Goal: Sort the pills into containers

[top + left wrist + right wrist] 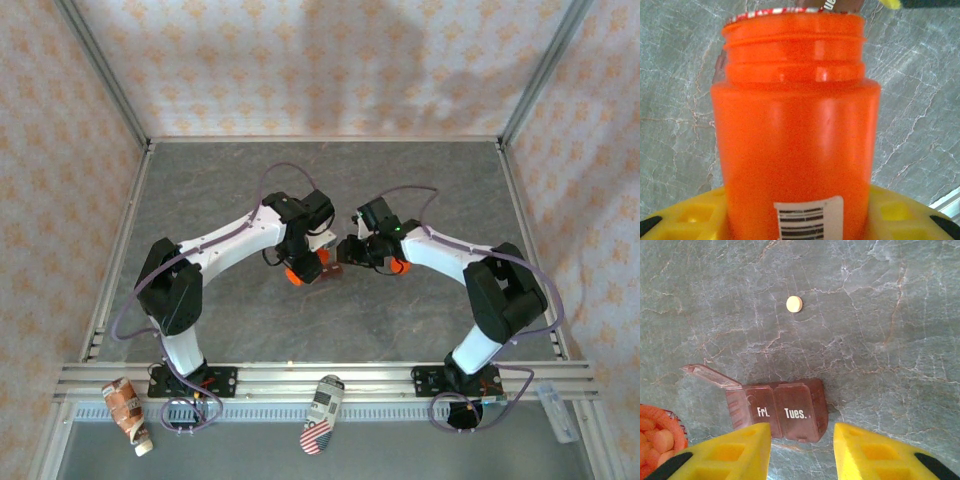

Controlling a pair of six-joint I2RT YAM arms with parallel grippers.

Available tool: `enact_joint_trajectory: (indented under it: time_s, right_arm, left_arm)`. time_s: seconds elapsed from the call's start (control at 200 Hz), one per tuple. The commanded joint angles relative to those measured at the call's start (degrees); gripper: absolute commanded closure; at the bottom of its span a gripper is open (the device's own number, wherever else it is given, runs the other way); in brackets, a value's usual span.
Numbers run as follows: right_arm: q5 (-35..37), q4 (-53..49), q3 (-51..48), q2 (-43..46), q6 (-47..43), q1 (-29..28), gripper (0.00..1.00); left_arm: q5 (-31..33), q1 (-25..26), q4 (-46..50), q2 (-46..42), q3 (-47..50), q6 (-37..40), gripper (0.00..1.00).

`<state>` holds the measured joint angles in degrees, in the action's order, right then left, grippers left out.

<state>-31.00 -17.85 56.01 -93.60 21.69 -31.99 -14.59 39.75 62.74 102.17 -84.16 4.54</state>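
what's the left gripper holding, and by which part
The orange bottle, in the left gripper, clamped across its lower body at the barcode label end.

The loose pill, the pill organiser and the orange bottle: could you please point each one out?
loose pill [794, 304], right wrist view, centre of its face.
pill organiser [796, 412], right wrist view, lid marked Tues.
orange bottle [795, 145], left wrist view, middle of its body.

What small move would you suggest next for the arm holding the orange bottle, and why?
Probably ease the orange bottle over the open compartment of the pill box: pills sit at the bottle's mouth, and one pill lies loose on the table.
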Motion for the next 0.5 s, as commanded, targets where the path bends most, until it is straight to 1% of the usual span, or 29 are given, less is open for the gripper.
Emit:
enact_joint_trajectory:
  time_s: [0.0,0.165,0.285,0.495]
  right_arm:
    - [1.9,-1.9,0.4,0.6,1.8,0.2,0.62]
    - [2.4,0.5,-2.7,3.0,3.1,0.4,0.6]
    - [2.7,2.6,-4.0,3.7,4.3,0.5,0.56]
    - [1.6,5.6,-4.3,3.2,6.5,0.5,0.56]
  left_arm:
    - [1.5,-0.4,3.8,1.3,-1.6,1.0,1.0]
    - [2.5,-0.6,7.4,2.7,-4.4,2.3,1.0]
    - [3.4,-0.6,9.7,4.4,-6.8,3.6,1.0]
    - [6.0,-0.7,13.1,6.9,-9.9,5.1,1.0]
